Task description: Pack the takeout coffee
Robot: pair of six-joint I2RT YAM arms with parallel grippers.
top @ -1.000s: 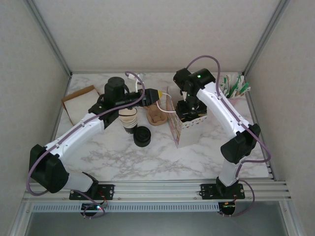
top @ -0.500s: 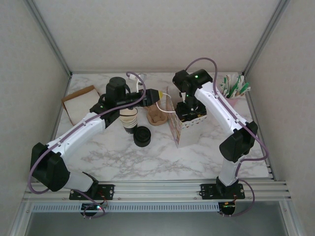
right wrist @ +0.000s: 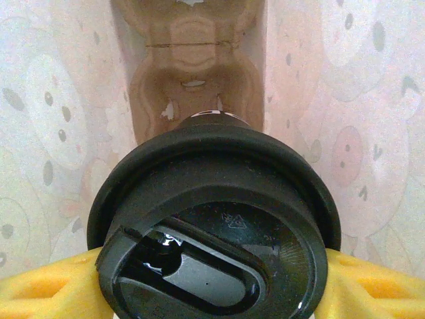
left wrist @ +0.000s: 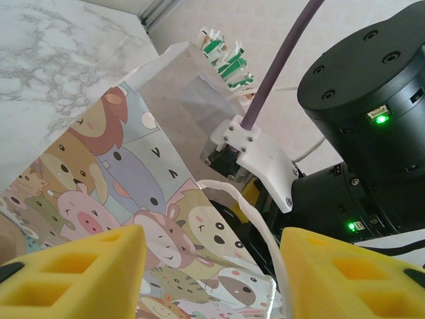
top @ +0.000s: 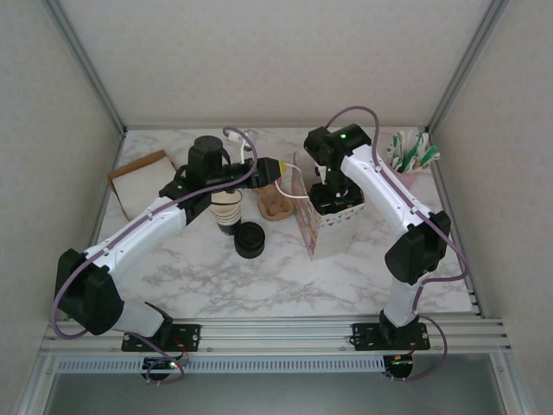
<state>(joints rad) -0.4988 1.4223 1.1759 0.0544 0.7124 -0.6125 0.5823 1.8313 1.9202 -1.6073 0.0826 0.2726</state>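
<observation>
Grey-veined white marble tabletop, pale walls around. Left of the cartoon-animal paper bag sit a squat pile of black plastic lids and nested paper cups. Inside the bag, the right gripper pinches the glossy black-lidded takeout coffee. The left gripper hangs beside the bag with its yellow foam pads spread.

Your left arm stretches far and rightward, and your left claw lies level, fingers apart, gripping nothing. Your right arm folds back leftward, wrist pointing down, with your right claw clamped on the takeout coffee.
</observation>
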